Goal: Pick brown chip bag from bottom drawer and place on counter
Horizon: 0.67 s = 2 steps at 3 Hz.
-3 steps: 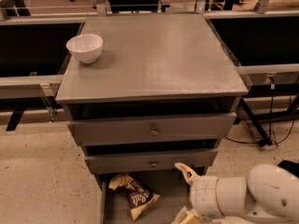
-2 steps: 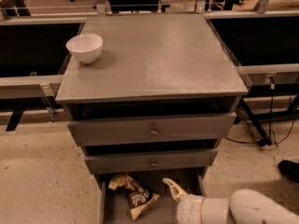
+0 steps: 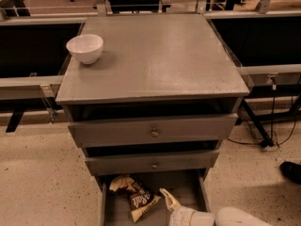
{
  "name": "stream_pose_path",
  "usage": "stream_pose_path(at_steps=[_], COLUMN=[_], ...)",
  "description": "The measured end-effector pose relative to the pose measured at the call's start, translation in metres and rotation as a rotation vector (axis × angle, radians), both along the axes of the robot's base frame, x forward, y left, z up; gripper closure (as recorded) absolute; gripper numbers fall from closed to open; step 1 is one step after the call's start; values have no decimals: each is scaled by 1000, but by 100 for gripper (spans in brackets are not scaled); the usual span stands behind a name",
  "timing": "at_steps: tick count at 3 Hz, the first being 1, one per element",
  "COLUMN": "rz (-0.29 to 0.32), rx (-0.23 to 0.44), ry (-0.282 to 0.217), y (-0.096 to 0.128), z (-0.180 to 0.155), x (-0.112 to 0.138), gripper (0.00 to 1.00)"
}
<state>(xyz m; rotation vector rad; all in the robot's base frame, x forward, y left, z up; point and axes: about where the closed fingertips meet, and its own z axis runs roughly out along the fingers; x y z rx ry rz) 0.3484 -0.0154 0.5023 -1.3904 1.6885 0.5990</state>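
The brown chip bag (image 3: 136, 199) lies crinkled on the floor of the open bottom drawer (image 3: 186, 185), towards its left side. My gripper (image 3: 170, 202) reaches into the drawer from the bottom edge of the camera view, just right of the bag and close to it. Its white wrist is cut off by the frame edge. The gripper holds nothing that I can see. The grey counter (image 3: 160, 55) tops the cabinet above the drawers.
A white bowl (image 3: 85, 48) stands on the counter's back left corner. The two upper drawers with brass knobs (image 3: 154, 133) are pulled partly out above the bottom drawer. Cables and a table leg (image 3: 256, 126) lie on the floor to the right.
My arm has moved left and lower in the view. The gripper has come in over the bottom drawer, closer to the bag. The bag has not moved.
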Motion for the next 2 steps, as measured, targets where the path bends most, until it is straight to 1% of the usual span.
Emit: stream_pose_path(at_steps=[1,2], rz=[0,-6], rx=[0,48], ry=[1,1], y=[0,6], z=[0,-18], x=[0,8], gripper=[0,0])
